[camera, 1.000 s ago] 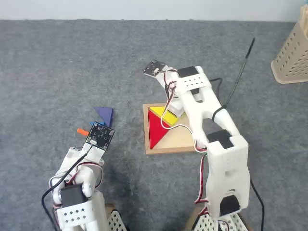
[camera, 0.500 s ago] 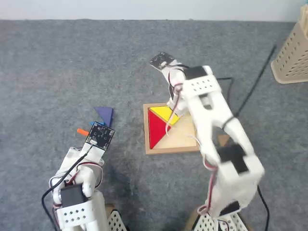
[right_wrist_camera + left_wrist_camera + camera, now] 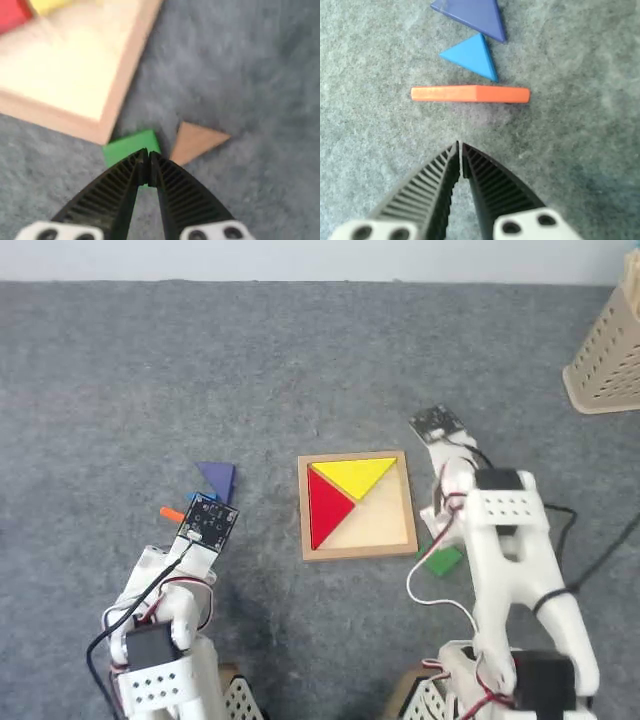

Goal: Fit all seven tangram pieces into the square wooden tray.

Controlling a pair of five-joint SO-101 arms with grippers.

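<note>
The right arm has swung off the tray (image 3: 357, 553) in the last second, from over its 12 o'clock edge out to about 4 o'clock of it. The yellow triangle (image 3: 352, 476) it was covering now sits flat inside beside the red triangle (image 3: 325, 507), so I'd call that two pieces home and five to go. Yellow's long side runs along the 12 o'clock wall with its apex pointing to 6. Red's runs along the 9 o'clock wall, apex to 3. The right gripper (image 3: 148, 154) is pinched closed on nothing, tips over the green piece (image 3: 131, 146) with the tan triangle (image 3: 196, 141) just beside. The left gripper (image 3: 459, 146), also closed and empty, hangs out at the tray's 9 o'clock, the orange piece (image 3: 470, 93) lying crosswise ahead of it.
</note>
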